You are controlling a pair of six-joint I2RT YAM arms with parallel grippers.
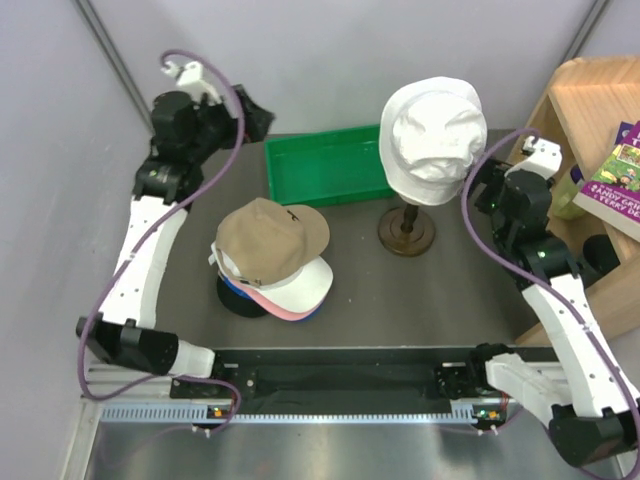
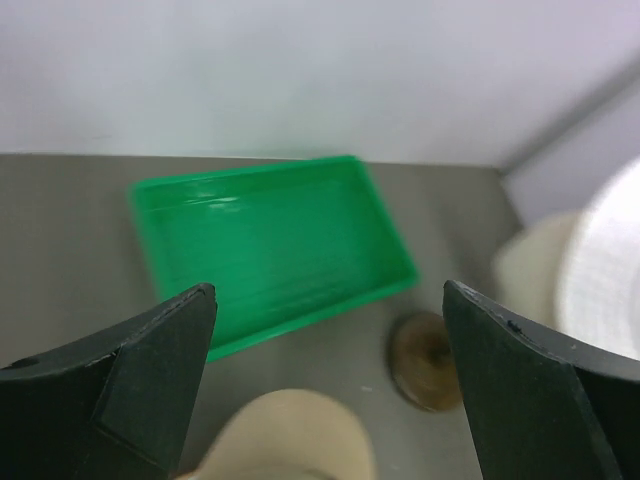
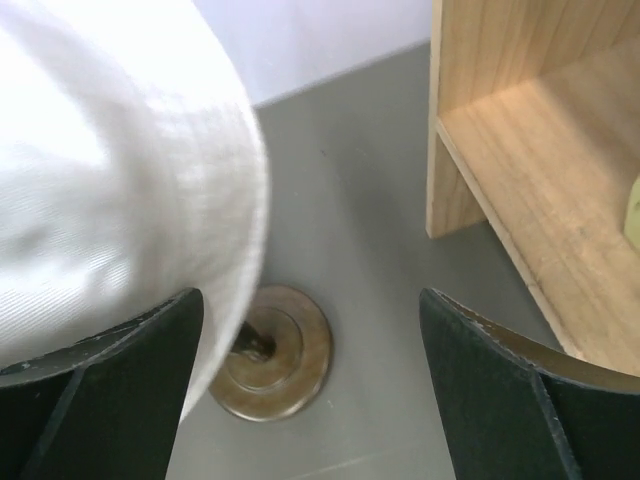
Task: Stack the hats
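1. Several caps in one cap stack (image 1: 272, 265), centre-left on table (image 1: 360, 290); tan cap (image 1: 272, 235) on top, white, pink, blue below.
2. One white hat (image 1: 433, 128) sits on stand (image 1: 406, 232), apart from stack.
3. Both empty, jaws wide: right gripper (image 3: 310, 295) just beside white hat; left gripper (image 2: 328, 290) above green tray (image 2: 270, 245).
4. Step, judged: fetching last hat. Next: pinch fabric, lift clear of stand w/o toppling it, carry to stack.

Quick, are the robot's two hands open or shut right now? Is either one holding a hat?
Left gripper: open, holding nothing.
Right gripper: open, holding nothing.
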